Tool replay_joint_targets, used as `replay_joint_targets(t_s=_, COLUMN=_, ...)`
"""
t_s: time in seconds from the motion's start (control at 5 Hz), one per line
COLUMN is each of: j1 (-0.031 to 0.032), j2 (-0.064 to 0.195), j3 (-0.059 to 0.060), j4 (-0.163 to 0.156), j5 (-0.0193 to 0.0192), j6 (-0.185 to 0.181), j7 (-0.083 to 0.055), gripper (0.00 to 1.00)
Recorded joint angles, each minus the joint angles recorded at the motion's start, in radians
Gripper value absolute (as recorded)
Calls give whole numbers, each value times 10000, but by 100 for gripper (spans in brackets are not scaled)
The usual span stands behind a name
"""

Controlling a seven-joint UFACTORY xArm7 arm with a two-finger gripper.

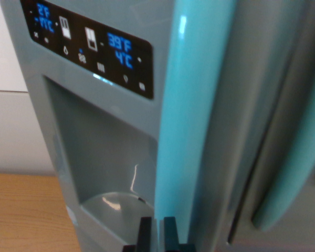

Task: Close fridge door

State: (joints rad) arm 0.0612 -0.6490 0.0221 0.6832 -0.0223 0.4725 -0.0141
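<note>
The gripper [157, 231] sits at the bottom centre of the wrist view with its two black fingers [144, 231] nearly together and nothing held between them. The fridge door [94, 157], carrying the display panel [89, 44] and the dispenser recess [107, 163], fills the wrist view's left and centre directly ahead of the fingers. Its teal handle [186, 121] rises just above the fingertips, its long axis running near vertical and leaning slightly toward the wrist view's right; a dark seam [257, 173] beside a second handle [294, 147] suggests the door is nearly shut.
</note>
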Motion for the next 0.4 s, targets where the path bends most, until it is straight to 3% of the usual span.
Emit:
replay_joint_targets(t_s=0.2, j1=0, j2=582, j3=51, j4=414, j5=0, j6=-3, j7=0, gripper=100)
replay_joint_targets(t_s=0.4, j1=0, j2=582, j3=51, j4=414, j5=0, j6=-3, j7=0, gripper=100)
